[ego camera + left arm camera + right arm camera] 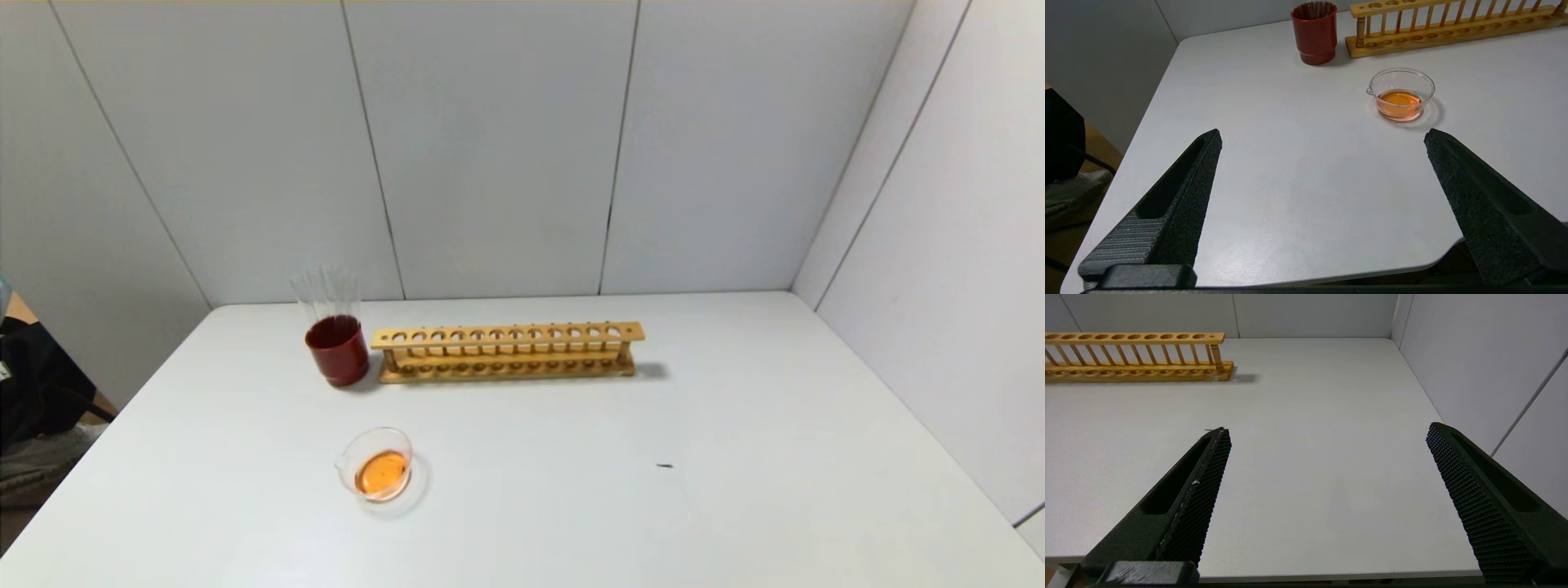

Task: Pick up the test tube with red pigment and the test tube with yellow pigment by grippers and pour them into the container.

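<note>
The container (377, 464), a small clear glass dish with a lip, stands on the white table front left and holds orange liquid; it also shows in the left wrist view (1400, 94). Several clear glass tubes (326, 292) stand in a dark red cup (338, 349) behind it; I see no red or yellow liquid in them. No tube with red or yellow pigment is in view. My left gripper (1323, 136) is open and empty over the table's front left edge. My right gripper (1327, 432) is open and empty over the front right edge. Neither shows in the head view.
A long wooden test tube rack (508, 351) with empty holes stands right of the cup, also in the left wrist view (1453, 24) and the right wrist view (1137, 355). A small dark speck (664, 466) lies on the table. Grey walls close the back and right.
</note>
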